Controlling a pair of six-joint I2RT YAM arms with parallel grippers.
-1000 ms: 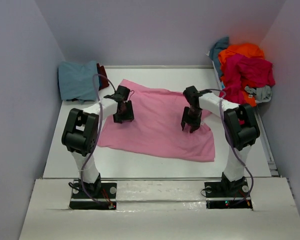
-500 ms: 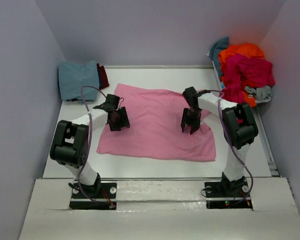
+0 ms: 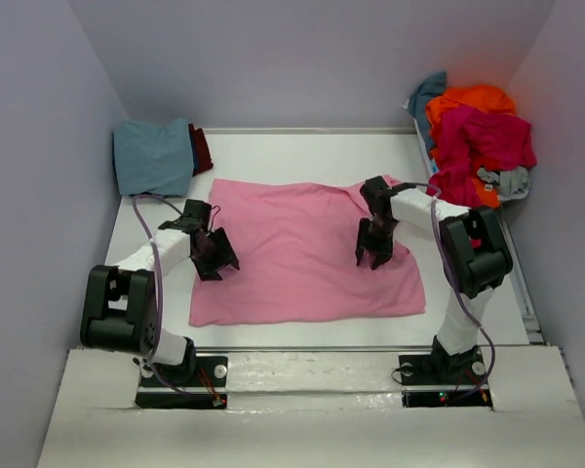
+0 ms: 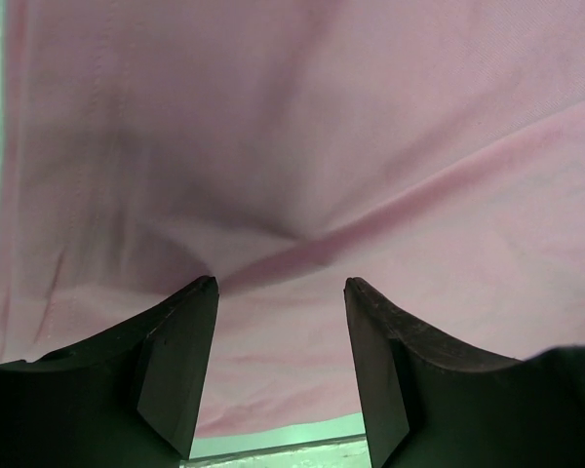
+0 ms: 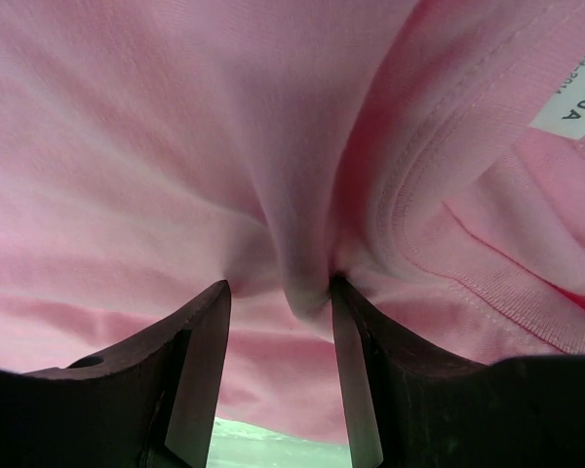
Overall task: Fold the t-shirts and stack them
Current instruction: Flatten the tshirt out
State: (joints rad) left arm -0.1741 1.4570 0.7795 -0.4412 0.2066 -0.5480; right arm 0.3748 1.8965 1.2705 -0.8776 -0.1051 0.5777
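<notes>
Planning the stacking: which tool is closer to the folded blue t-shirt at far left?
Left. The left tool is just nearer the robot than the blue t-shirt; the right tool is far to its right.

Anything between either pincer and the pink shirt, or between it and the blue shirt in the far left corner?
Nothing visible. The left pincer and right pincer are down on the pink shirt, jaws apart. Only bare table lies between it and the blue shirt; a dark red cloth peeks out beside that.
</notes>
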